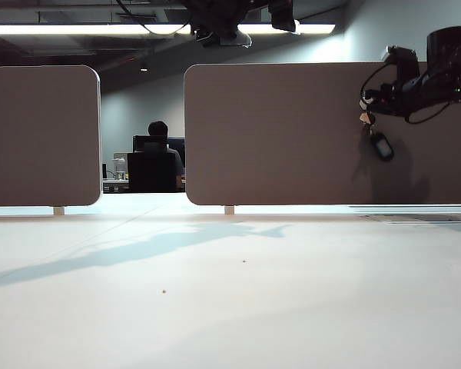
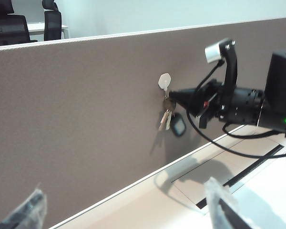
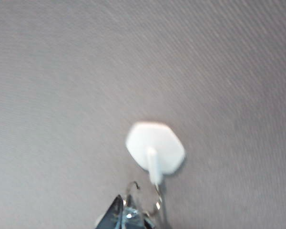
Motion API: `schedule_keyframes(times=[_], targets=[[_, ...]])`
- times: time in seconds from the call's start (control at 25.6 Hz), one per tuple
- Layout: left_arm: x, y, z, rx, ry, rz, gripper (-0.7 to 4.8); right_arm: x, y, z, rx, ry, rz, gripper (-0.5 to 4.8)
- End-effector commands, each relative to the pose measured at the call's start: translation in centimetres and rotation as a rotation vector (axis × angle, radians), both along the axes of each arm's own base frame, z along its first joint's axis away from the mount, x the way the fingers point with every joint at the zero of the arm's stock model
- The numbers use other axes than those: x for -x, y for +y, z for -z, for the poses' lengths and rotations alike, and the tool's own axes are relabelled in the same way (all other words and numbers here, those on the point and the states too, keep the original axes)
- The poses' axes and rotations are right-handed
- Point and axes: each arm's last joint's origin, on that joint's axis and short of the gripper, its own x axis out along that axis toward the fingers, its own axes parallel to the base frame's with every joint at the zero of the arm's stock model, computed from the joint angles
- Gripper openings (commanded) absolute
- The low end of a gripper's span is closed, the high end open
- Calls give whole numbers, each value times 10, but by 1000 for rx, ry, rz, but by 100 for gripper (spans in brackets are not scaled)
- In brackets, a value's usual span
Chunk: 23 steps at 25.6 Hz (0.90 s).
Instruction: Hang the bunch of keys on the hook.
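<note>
We hold the bunch of keys (image 2: pixel 169 119) up against the grey partition panel (image 1: pixel 292 138) with our right gripper (image 2: pixel 178 97), jaws clamped shut on the ring end, right at the hook (image 3: pixel 156 149). The ring (image 3: pixel 144 196) sits just under the prong tip, and we cannot tell whether it is actually threaded over it. That is our main risk: if we let go with the ring only resting beside the prong, the bunch drops to the table; pulling away at an angle could also drag the ring back off. The bunch hangs with its long axis vertical, keys and black fob (image 1: pixel 382 146) pointing down. Our left gripper (image 2: pixel 124 205) waits wide open, high and well apart.
</note>
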Motion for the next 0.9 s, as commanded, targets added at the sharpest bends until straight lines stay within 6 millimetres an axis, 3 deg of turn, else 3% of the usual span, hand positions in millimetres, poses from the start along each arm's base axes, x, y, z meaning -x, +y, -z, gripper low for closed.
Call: schedule_keyframes(times=[0.04, 0.35, 0.9], targets=[[2, 1, -7, 16, -26, 2, 479, -3, -1, 10, -28, 21, 5, -6], [2, 1, -7, 17, -26, 3, 479, -4, -4, 14, -29, 41, 11, -6], [2, 1, -9, 28, -42, 10, 479, -1, -1, 0, -13, -43, -70, -6]])
